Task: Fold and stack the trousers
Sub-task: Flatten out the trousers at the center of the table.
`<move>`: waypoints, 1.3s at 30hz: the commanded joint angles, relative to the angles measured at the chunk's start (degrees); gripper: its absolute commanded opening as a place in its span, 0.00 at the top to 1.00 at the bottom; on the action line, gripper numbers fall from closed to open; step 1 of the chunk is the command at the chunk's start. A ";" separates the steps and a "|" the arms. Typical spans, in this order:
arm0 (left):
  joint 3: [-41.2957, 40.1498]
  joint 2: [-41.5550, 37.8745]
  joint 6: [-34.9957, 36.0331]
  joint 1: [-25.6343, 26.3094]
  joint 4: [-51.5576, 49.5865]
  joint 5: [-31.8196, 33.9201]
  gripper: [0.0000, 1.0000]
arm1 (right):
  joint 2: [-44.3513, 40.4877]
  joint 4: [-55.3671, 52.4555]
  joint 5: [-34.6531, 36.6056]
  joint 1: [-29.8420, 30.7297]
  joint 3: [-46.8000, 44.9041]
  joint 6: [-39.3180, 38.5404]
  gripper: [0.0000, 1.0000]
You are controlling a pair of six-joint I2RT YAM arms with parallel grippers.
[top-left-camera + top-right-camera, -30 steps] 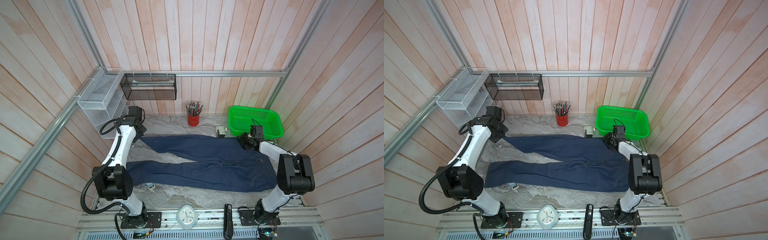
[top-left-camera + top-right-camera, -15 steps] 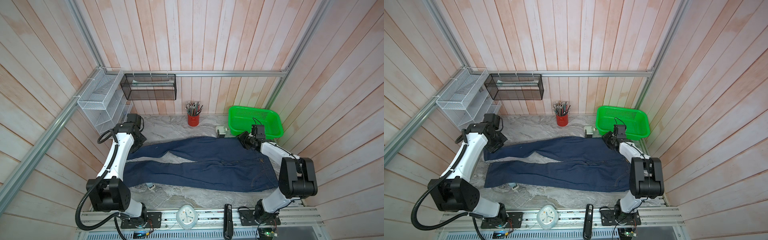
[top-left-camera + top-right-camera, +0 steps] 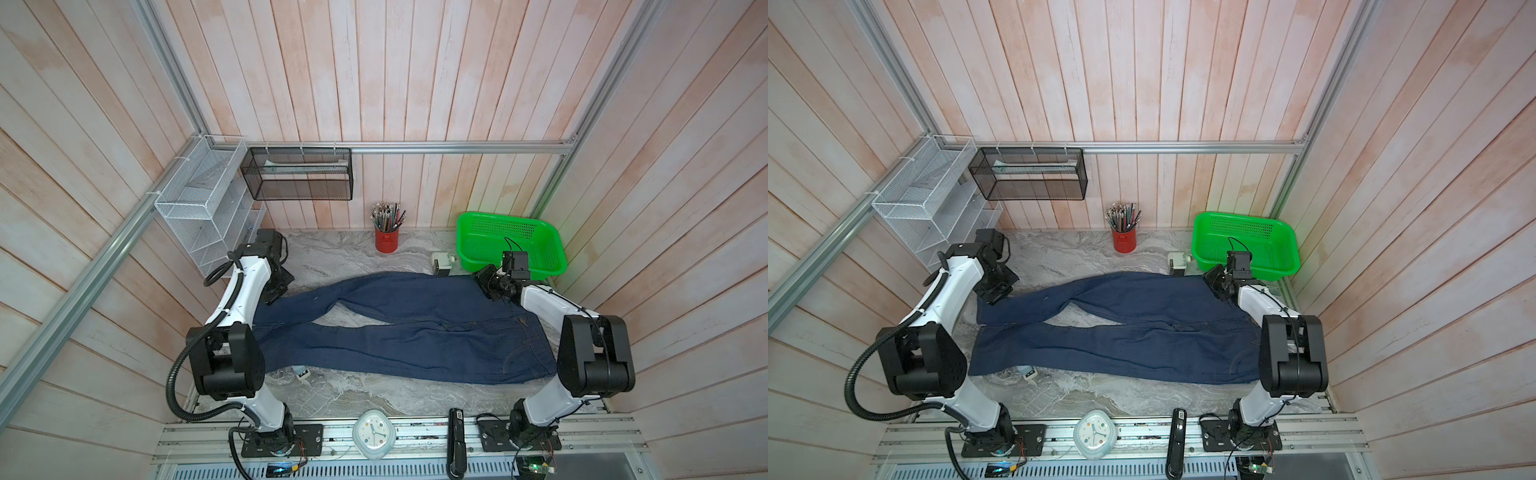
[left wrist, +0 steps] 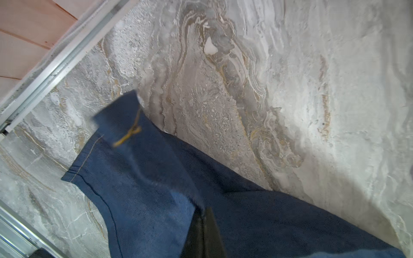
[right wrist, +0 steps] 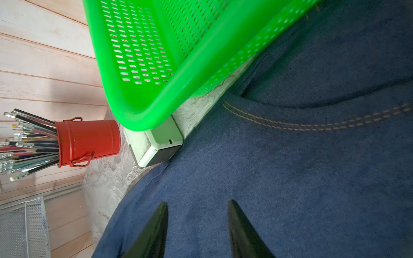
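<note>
Dark-blue trousers (image 3: 395,345) lie spread lengthwise across the marble surface (image 3: 374,395), legs toward the robot's left, waist at right. Left claw (image 4: 203,214) is clamped tight on the far leg nr its cuff. Right claw (image 5: 197,204), tips apart, sits over the denim by the green basket (image 3: 469,232).

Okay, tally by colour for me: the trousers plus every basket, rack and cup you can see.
Blue: 1, trousers
Green: 1, basket
Red: 1, pencil cup
White: 1, wire rack
Black: 1, mesh bin
Total: 5
</note>
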State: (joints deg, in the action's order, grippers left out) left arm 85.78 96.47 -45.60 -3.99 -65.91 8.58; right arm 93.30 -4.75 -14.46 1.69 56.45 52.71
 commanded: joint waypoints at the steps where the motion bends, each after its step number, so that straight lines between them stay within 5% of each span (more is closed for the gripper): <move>1: 1.86 2.18 0.10 -0.71 2.70 0.68 1.00 | -1.27 -0.81 -0.35 0.27 -1.04 -0.41 0.55; 20: 21.76 23.37 -0.56 -3.04 4.89 10.68 0.97 | 0.52 -1.75 0.31 0.21 0.45 -0.93 0.55; 26: 28.13 26.60 0.92 -2.88 4.00 10.26 0.60 | 0.04 -3.10 0.37 0.25 0.71 -1.84 0.48; 33: 14.71 10.99 3.97 -0.08 9.87 7.51 0.50 | -2.06 -6.31 -0.86 0.22 -0.89 -3.66 0.42; 39: -1.42 5.19 4.97 -0.61 15.87 1.46 0.60 | -3.41 -6.04 -2.24 0.29 -5.93 -3.57 0.59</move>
State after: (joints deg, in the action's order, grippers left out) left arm 89.49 99.79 -42.00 -3.49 -54.13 12.45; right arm 90.72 -9.10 -15.66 1.69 52.77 49.76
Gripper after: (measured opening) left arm 0.410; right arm 0.436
